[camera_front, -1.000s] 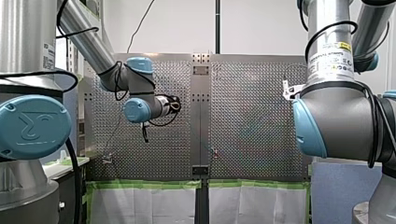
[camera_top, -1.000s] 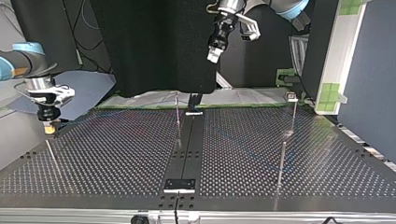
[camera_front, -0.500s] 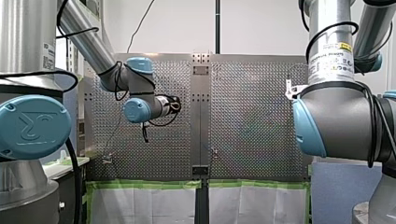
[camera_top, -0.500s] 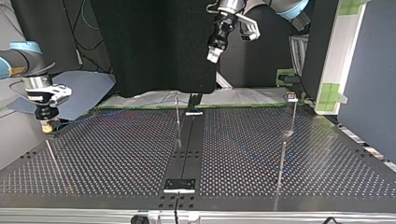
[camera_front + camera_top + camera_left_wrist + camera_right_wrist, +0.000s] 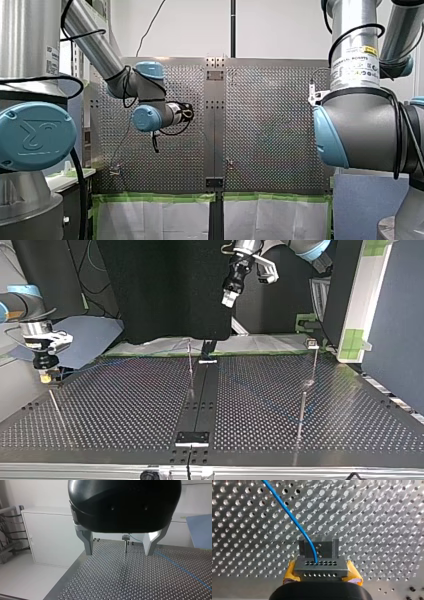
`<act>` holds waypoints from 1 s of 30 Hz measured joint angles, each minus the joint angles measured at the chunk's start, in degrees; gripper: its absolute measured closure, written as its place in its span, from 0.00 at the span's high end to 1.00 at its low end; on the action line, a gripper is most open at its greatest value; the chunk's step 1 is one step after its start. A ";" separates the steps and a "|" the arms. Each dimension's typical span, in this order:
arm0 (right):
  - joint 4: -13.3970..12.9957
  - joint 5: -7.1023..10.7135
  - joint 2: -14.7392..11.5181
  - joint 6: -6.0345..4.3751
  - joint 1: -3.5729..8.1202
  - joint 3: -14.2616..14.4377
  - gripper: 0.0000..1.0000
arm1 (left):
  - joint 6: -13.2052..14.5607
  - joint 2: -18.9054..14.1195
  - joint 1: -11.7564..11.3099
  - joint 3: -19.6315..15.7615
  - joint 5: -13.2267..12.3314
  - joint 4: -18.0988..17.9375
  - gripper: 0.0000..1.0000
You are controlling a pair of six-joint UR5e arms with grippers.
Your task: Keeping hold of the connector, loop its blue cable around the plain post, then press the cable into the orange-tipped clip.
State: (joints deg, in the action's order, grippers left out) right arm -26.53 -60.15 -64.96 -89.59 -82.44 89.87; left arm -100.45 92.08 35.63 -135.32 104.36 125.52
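My right gripper is shut on a grey connector, which sits between its yellow pads. A blue cable rises from the connector across the perforated plate. In the top view my right gripper hangs low at the plate's left edge. My left gripper is open and empty, high above the plate's far side. In the left wrist view its metal fingers stand wide apart, the cable lying on the plate ahead. A thin post with a reddish tip stands by the centre strip.
Thin upright posts stand on the plate: one near my right gripper, one by the centre strip, two at the top view's right. A post with a small block head shows ahead of my left gripper.
My right gripper has drifted toward the top view's left with the connector in it. My left arm has not moved.
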 joint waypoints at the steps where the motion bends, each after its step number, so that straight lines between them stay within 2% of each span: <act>1: -0.36 0.56 0.01 -0.26 0.06 0.00 0.00 | 0.01 0.01 0.00 0.00 0.00 0.00 1.00; 4: -1.11 1.53 0.03 -0.90 0.21 0.00 0.00 | 0.01 0.03 0.00 0.00 -0.01 0.00 1.00; 9: -1.55 1.98 0.11 -1.48 0.56 -0.01 0.00 | 0.00 0.04 0.00 0.00 0.00 0.00 1.00; 18: -1.47 2.21 0.48 -1.04 1.57 -0.14 0.00 | 0.10 0.06 0.02 0.02 -0.04 0.00 1.00; 23: -1.72 3.76 0.98 -0.38 1.69 -0.21 0.00 | 0.16 0.07 0.03 0.02 -0.04 0.00 1.00; 30: -2.72 6.37 1.20 -0.26 1.70 -0.49 0.00 | 0.17 0.06 0.00 0.05 -0.04 0.00 1.00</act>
State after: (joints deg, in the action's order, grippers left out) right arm -29.25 -53.78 -63.76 -89.85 -80.74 89.38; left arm -100.28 92.14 35.64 -135.27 104.32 125.52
